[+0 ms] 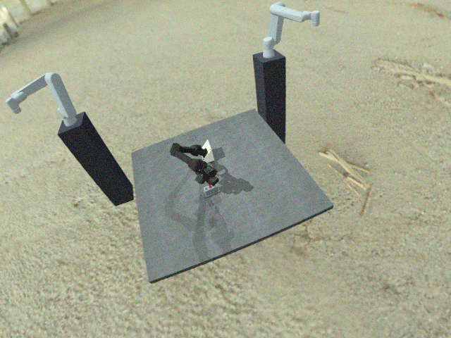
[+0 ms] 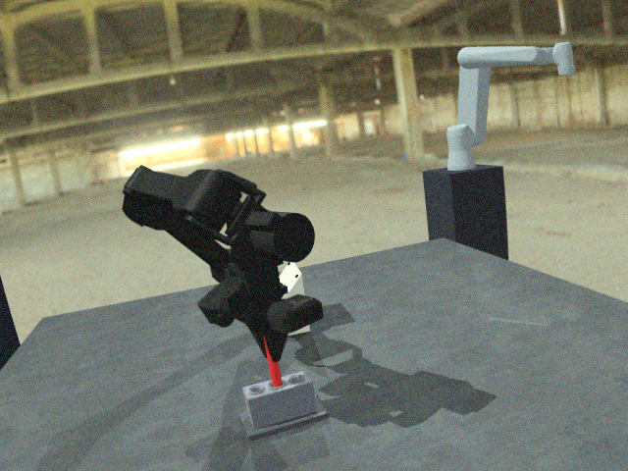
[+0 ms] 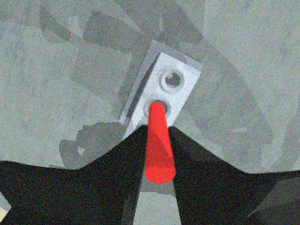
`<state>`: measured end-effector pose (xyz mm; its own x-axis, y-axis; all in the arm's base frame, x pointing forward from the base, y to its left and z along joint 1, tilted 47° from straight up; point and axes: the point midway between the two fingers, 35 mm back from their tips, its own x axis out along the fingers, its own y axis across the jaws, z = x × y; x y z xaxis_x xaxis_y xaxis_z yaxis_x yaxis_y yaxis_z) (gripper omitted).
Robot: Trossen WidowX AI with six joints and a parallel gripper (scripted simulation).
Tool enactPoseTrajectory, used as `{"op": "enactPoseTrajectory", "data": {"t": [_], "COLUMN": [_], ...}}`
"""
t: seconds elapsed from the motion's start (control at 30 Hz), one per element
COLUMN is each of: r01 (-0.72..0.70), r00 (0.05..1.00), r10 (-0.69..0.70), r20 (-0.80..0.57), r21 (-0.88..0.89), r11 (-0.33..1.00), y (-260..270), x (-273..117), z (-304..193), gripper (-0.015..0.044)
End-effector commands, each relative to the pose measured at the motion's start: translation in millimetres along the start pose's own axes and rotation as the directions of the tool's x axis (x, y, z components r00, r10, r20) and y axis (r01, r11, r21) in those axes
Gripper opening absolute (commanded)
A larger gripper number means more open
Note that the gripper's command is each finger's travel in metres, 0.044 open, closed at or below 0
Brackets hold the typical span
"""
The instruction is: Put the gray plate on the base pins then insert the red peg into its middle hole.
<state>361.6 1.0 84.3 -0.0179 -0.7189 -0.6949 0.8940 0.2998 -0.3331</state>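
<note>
Where the tabletop (image 1: 269, 203) (image 2: 415, 335) (image 3: 253, 42) has its left edge in the top view, a dark pillar (image 1: 94, 163) (image 2: 6, 329) stands just beyond it, carrying a pale bent arm (image 1: 60, 95). Further right, the black arm (image 1: 184, 155) (image 2: 195, 253) is folded at a high elbow, its forearm reaching over and its wrist bent so the gripper (image 1: 211, 183) (image 2: 274, 356) (image 3: 157, 131) points steeply down above the gray plate (image 1: 212, 191) (image 2: 281, 402) (image 3: 178, 94).

The gripper's 2 fingers are closed on the red peg (image 1: 210, 186) (image 2: 275, 374) (image 3: 159, 150), 1 to each side. The peg leans a little in the exterior view, its lower end at the middle of the plate's 3 holes; how deep it has gone cannot be told. The plate, a thick block, sits on the base (image 1: 206, 196) (image 2: 258, 432) (image 3: 146, 58), whose flange shows around its foot. Something pale shows inside the far hole in the wrist view.

Behind the gripper in the exterior view, a white panel (image 1: 208, 155) (image 2: 292, 283) stands upright, partly hidden by the arm. At the right, a 2nd dark pillar (image 1: 272, 91) (image 2: 471, 213) carries another pale arm (image 1: 290, 13) (image 2: 501, 56), well apart from the peg.
</note>
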Motion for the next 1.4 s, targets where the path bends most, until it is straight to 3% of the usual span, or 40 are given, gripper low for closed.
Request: {"op": "enactPoseTrajectory", "data": {"t": [0.0,1.0,1.2,1.37], "r01": [0.001,0.000,0.000,0.000], "r00": [1.000,1.000,1.000,1.000], "r10": [-0.001,0.000,0.000,0.000], "r20": [0.000,-0.001,-0.001,-0.001], "r21": [0.001,0.006,0.006,0.006], "r11": [1.000,1.000,1.000,1.000], "y": [-0.2,-1.5,-1.5,-1.5], "x": [0.0,2.2,2.2,2.2], "z": [0.1,0.0,0.0,0.0], "gripper": [0.0000,0.0000,0.0150,0.0150]}}
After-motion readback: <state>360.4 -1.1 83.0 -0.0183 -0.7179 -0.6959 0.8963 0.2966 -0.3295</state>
